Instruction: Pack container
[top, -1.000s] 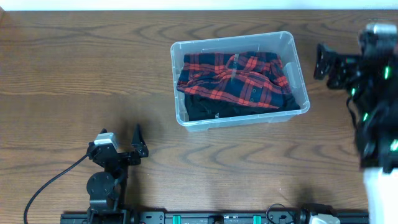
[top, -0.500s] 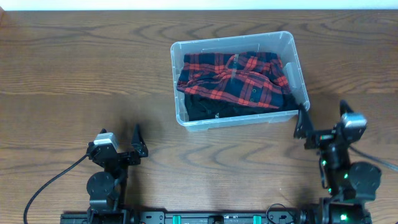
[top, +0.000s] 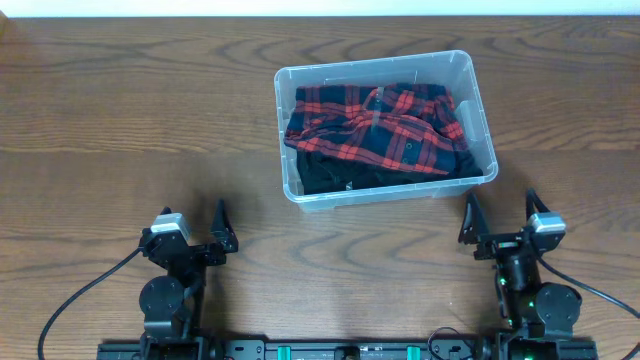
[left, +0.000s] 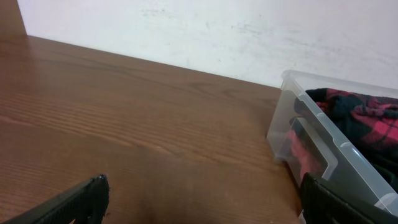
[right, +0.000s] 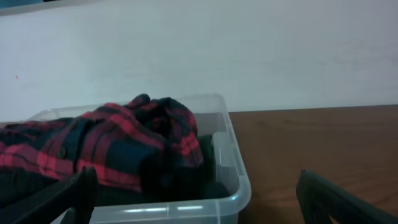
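My left pincer (top: 194, 218) wide open, empty, well apart from container (top: 482, 112). My right pincer (top: 499, 212) wide open, empty, near container corner. Plaid shirt (top: 380, 125) inside.

Red plaid in a clear container (top: 385, 60), brown table (top: 120, 120) all round

The container is colourless see-through plastic; the shirt (top: 380, 125) on top in it is a red check crossed with dark navy and black bars, and the garment (top: 330, 178) under it is plain black. The table is mid-brown wood with darker wavy grain, the wall (left: 249, 31) off-white. My jaws are matte black on both arms, with a pale grey block (top: 171, 223) at each wrist
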